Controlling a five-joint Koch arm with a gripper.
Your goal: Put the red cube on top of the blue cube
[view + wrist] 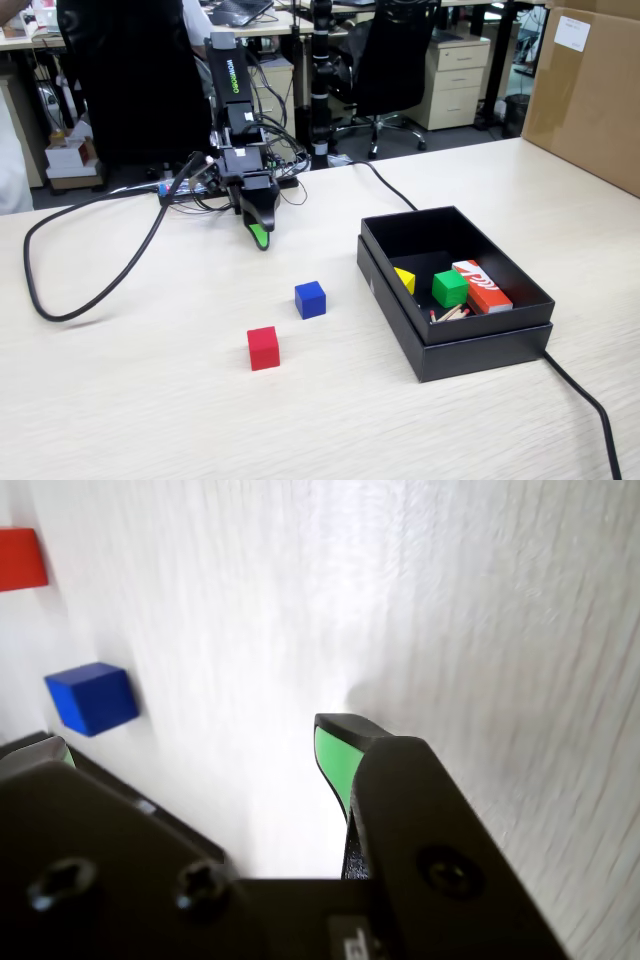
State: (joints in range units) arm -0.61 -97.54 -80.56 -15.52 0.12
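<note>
A: Where does the red cube [263, 348] lie from the tool [259, 236]?

B: In the fixed view it sits on the bench [150, 400] nearer the camera than the tool, almost straight below it in the picture and well apart from it. The blue cube [310, 299] stands between the two, a little to the right of that line, near the red one but not touching it.

A: And the tool's state?

B: It hangs over bare bench close to the arm's base, holding nothing. In the wrist view one green-faced tip shows clearly, with a second green edge at the far left behind the housing, so I read the jaws as apart. From that camera both cubes sit at the left edge, red above blue.

A: Does the red cube have a long axis to line up with?

B: None; it is a cube, resting flat, its faces turned slightly askew to the bench's front edge. My judgement: the reach must go past the blue cube's side without nudging it
</note>
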